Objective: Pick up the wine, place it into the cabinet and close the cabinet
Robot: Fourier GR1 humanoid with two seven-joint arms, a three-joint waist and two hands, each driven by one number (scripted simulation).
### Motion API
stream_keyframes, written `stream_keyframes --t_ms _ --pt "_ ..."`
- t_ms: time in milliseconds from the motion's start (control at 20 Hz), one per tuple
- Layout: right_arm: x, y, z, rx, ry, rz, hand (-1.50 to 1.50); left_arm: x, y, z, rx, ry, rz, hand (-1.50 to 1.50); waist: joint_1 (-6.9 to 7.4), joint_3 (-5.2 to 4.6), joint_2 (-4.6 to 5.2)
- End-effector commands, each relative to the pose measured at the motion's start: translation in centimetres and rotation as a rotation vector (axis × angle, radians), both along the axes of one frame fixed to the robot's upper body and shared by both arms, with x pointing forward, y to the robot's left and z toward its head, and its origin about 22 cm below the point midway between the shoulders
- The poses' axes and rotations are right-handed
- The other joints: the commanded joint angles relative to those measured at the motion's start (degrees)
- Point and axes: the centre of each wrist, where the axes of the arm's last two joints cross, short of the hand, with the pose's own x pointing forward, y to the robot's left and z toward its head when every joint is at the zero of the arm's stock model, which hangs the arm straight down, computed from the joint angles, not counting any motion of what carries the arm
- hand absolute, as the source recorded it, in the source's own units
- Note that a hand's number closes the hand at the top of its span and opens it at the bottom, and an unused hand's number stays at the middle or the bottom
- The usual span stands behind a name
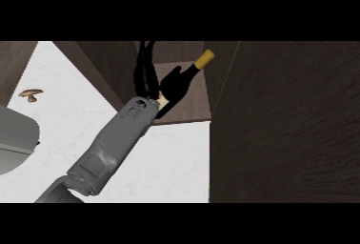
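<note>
The wine bottle (180,80) is black with a yellow cap and leans up and to the right inside the open brown cabinet (184,114). My left hand (146,76) comes up from the lower left on its grey forearm and sits against the bottle's left side, its fingers stretched out straight. Black hand and black bottle merge, so the exact hold is hard to make out. The bottle's base is just above the cabinet's floor. My right hand does not show.
The cabinet's open door (288,124) fills the right side as a large dark brown panel. A small brown mushroom-like item (30,94) lies on the white counter (70,114) at the left. A grey rounded object (14,138) sits at the left edge.
</note>
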Motion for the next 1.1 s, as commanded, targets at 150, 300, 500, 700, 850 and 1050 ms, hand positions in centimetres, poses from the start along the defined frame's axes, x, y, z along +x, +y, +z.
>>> stream_keyframes --t_ms 150,300,500,700,850,1050 --pt "-2.0 1.0 2.6 0.03 -0.036 0.01 -1.5 -0.9 -0.6 0.1 -0.144 -0.089 0.008 -1.5 1.15 0.0 -0.49" --pt "-1.3 0.9 2.9 0.026 -0.016 -0.015 -1.5 -1.6 -0.8 0.4 -0.238 -0.127 -0.043 -1.5 1.82 -0.02 -0.52" --pt "-2.6 1.1 3.4 0.031 -0.014 -0.022 -1.5 -2.2 -1.9 1.2 -0.278 -0.125 -0.129 -1.5 3.25 0.07 -1.19" --pt "-1.3 1.9 2.8 0.029 -0.022 -0.039 -1.5 -4.2 -2.3 0.0 -0.314 -0.114 -0.214 -1.5 4.41 0.09 -1.27" --pt "-2.8 1.8 4.2 0.019 -0.035 -0.058 -1.5 -4.7 -0.7 -1.2 -0.343 -0.143 -0.215 -1.5 4.58 0.05 -1.32" --pt "-2.1 1.2 3.3 0.001 -0.014 -0.075 -1.5 -6.7 -1.6 0.5 -0.36 -0.125 -0.313 -1.5 5.71 0.13 -1.82"
